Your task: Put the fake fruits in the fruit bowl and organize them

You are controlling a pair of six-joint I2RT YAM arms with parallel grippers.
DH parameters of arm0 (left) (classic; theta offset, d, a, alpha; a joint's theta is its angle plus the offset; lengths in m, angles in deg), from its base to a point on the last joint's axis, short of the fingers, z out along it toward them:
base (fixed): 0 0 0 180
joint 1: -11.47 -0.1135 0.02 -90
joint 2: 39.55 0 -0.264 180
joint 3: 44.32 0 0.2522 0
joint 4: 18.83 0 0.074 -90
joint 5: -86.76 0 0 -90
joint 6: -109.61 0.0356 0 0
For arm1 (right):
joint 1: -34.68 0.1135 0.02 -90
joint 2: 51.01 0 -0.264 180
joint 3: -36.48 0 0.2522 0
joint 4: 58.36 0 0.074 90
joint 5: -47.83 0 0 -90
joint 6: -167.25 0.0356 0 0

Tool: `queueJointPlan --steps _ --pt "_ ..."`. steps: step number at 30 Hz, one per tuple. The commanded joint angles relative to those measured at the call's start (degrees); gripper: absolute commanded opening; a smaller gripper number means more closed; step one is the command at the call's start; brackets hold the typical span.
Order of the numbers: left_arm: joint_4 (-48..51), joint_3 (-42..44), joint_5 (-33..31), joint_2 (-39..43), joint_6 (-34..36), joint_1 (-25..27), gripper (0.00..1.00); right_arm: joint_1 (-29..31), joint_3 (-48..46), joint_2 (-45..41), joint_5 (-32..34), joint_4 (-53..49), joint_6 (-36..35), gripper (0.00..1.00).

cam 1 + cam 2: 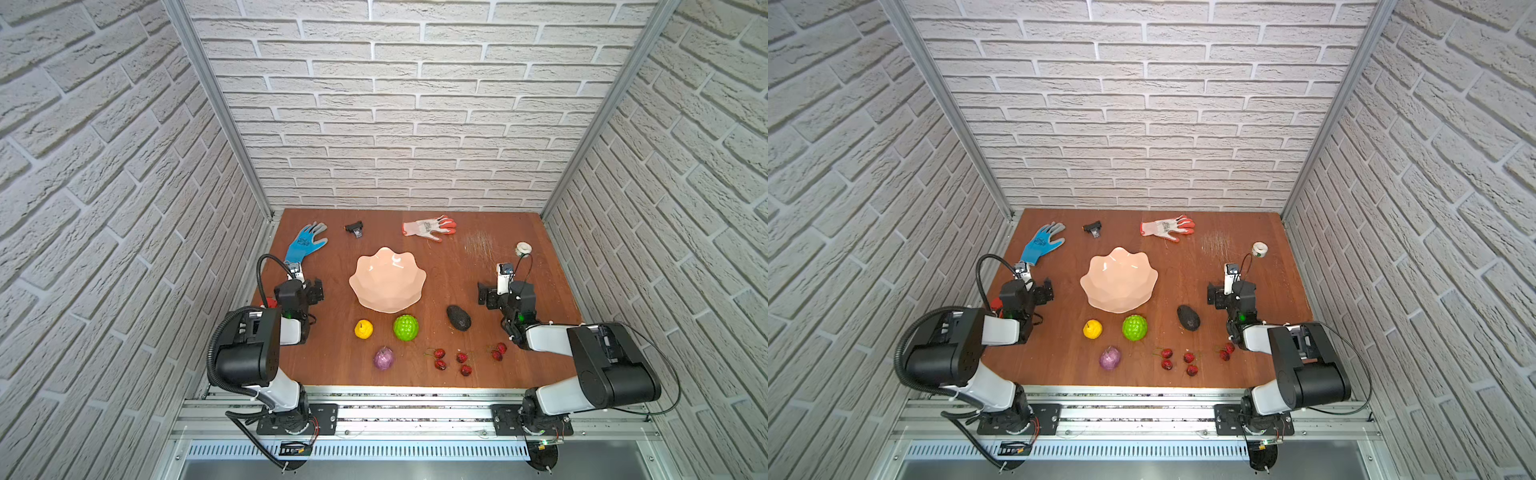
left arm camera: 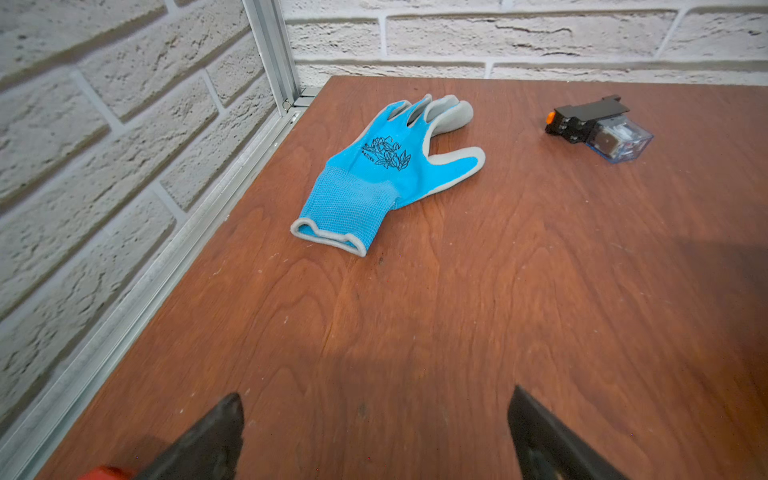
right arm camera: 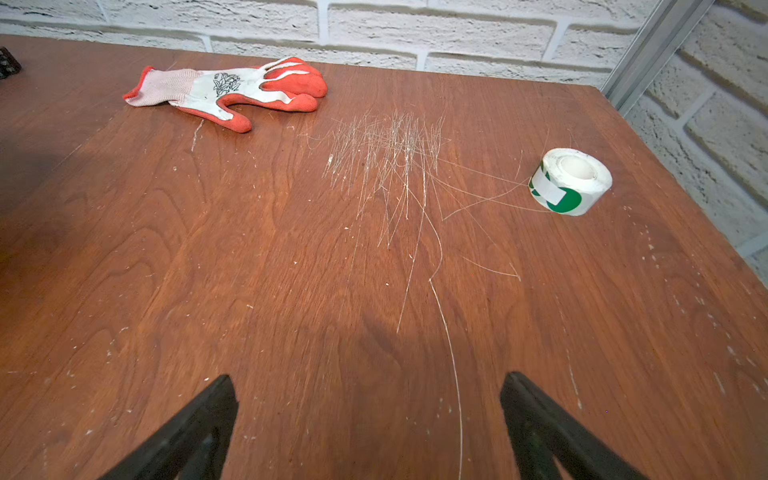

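Nothing's in the fruit bowl [image 1: 387,286] yet. It sits empty about mid-table [image 1: 457,266], and the fruit lies between it and the front edge, the one by the arm bases [image 1: 295,419]. Both claws are spread wide with nothing in them. The left gripper [image 2: 376,399] hangs over bare wood by the left edge, and the right gripper [image 3: 368,380] over the wood in front of the scratched patch [image 3: 386,166] toward the right edge.

Handling guesses: these look like hollow plastic, so light and stiff with no bruising to worry about. The glossy skins will probably slip and roll, though.

- **Round ones:** The yellow fruit [image 1: 363,329] and the green bumpy ball [image 1: 405,327] sit just in front of the bowl. Round shapes like that want a pinch straight across the widest part, and the green one's bumps should give the claw some bite. The purple fruit [image 1: 384,358], closer to the front edge, looks smoother but takes the same approach.
- **Avocado:** The avocado [image 1: 459,318], off the bowl's right side, is elongated, so grabbing across its narrow width seems safest.
- **Berries:** The red berries [image 1: 461,357], scattered along the front edge toward the right corner, are tiny with thin stems. They're likely fiddly, and better pinched on the body than the stem.

The bowl looks hard and slick, so letting fruit go from low down is probably the smart call, or it could bounce out.
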Motion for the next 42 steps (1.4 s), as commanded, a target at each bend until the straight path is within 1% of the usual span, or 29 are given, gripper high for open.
queueJointPlan --steps 1,31,34,35,36,37,38,39,40,42 --pt "-3.38 -0.39 0.19 0.39 0.6 -0.17 0.98 0.05 0.75 -0.97 -0.54 2.67 -0.11 1.0" --pt "-3.03 -0.56 0.97 0.39 0.39 -0.47 0.98 -0.06 0.99 -0.84 -0.84 2.39 0.13 1.0" --pt "-3.55 -0.35 0.5 0.49 0.54 -0.44 0.98 -0.17 0.89 -0.98 -0.94 2.49 0.12 1.0" --pt "-3.0 -0.49 -0.62 1.1 0.54 -0.05 0.98 -0.15 0.72 -1.16 -0.87 2.62 0.03 1.0" --pt "-0.58 -1.19 -1.56 2.55 0.01 -0.1 0.98 -0.17 0.45 -1.41 -0.19 3.57 -0.23 1.0" --pt "4.11 -2.75 -3.05 4.16 -0.49 -0.17 0.98 -0.15 0.35 -2.08 0.68 4.42 -0.06 1.0" --pt "11.42 -5.57 -4.05 6.22 -0.83 -0.26 0.98 -0.13 1.24 -4.05 1.39 1.8 0.14 1.0" --pt "18.62 -8.97 -4.91 7.89 -0.8 -0.36 0.98 -0.17 3.29 -7.05 2.06 -4.86 0.38 1.0" --pt "23.77 -11.53 -5.74 8.76 -0.67 -0.36 0.98 -0.11 5.64 -9.46 2.08 -11.97 0.85 1.0" --pt "32.46 -16.04 -5.82 9.97 -0.62 -0.11 0.98 -0.07 9.05 -13.81 2.91 -20.03 1.95 1.0"
